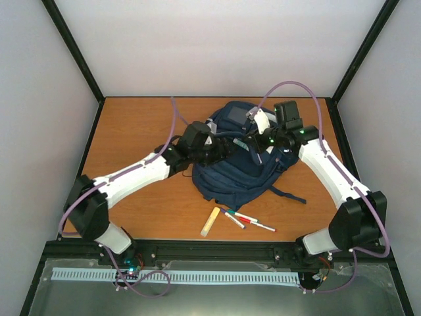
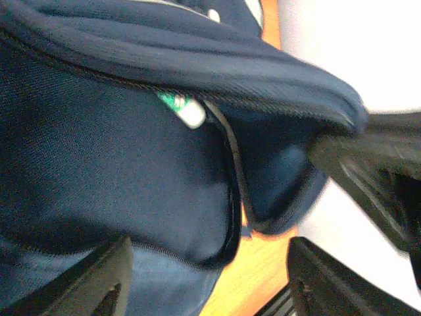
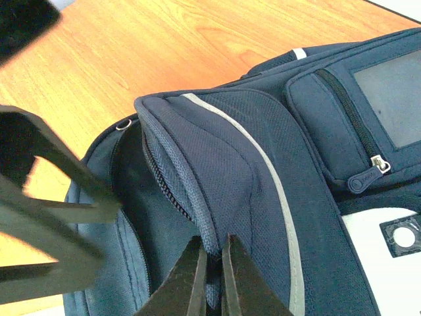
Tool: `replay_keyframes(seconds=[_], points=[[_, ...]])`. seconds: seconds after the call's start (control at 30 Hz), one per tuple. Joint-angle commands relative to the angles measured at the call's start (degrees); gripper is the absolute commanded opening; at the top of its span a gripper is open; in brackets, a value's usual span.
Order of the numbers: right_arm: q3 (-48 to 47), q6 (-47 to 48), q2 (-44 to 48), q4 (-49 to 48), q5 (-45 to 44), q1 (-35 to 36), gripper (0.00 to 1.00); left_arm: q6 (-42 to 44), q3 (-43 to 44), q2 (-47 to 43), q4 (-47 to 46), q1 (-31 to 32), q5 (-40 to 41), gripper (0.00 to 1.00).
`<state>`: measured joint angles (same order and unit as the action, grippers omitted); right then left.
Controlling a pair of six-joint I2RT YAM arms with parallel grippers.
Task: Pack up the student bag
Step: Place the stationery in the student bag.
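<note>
Bag: we see the student bag point(image 1: 240, 168) lying mid-table point(image 1: 145, 125), between both arms.
Right claw point(image 3: 212, 250): we find it pinching the bag's open flap edge.
Left claw point(image 2: 209, 253): spread, gripping nothing.

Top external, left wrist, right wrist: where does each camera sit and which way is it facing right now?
Top external: above, behind the bases, looking down on student bag and both arms.
Left wrist: beside the bag, facing its open pocket; left gripper fingers frame it.
Right wrist: over the bag flap, which right gripper pinches.
Shared: both wrist views show the flap edge.
</note>
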<state>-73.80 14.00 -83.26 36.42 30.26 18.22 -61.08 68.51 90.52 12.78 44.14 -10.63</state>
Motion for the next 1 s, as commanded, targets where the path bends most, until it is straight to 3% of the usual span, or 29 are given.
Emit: replay_keyframes(seconds=[0.0,0.07,0.1,0.3,0.37,0.53,0.63,0.7,0.73,0.8,0.87,0.97], points=[[1.63,1.30,4.70,-7.12,0.23,-0.76,0.03,16.15,-0.93,-6.67,11.64,-0.15,-5.93,0.74],[2.63,1.75,6.05,-7.68,-0.09,-0.81,0.03,21.08,-2.90,-10.81,15.52,0.06,-5.22,0.98],[3.26,2.15,6.71,-7.95,-0.12,-0.82,0.03,22.78,-4.07,-12.80,18.10,0.07,-4.06,0.99],[7.85,3.26,8.50,-10.75,-0.55,-1.10,0.03,27.67,-7.25,-20.12,32.15,0.11,5.31,1.00],[8.50,3.28,7.88,-11.14,0.10,-1.10,0.03,28.62,-9.43,-23.27,31.65,0.16,10.08,1.00],[9.38,3.07,7.39,-11.66,1.19,-1.18,0.03,33.00,-15.16,-32.50,25.71,0.16,10.84,1.00],[9.89,2.72,7.68,-12.31,1.65,-1.34,0.03,33.32,-13.78,-32.36,29.17,0.16,16.45,1.00],[10.04,2.68,7.63,-12.30,1.87,-1.45,0.03,28.67,-11.66,-29.04,35.01,0.16,25.22,1.00],[9.96,2.69,7.50,-12.26,1.83,-1.55,0.03,31.06,-10.09,-26.30,37.53,0.16,26.50,1.00],[9.99,2.85,7.34,-12.33,2.03,-1.59,0.03,38.69,-6.95,-21.58,39.40,0.16,23.17,1.00],[10.08,2.94,7.12,-12.32,2.13,-1.78,0.03,38.38,-7.84,-21.30,37.71,0.16,22.73,1.00],[10.17,2.91,6.95,-12.21,2.42,-2.17,0.03,38.78,-13.00,-23.90,31.39,0.15,14.99,0.99]])
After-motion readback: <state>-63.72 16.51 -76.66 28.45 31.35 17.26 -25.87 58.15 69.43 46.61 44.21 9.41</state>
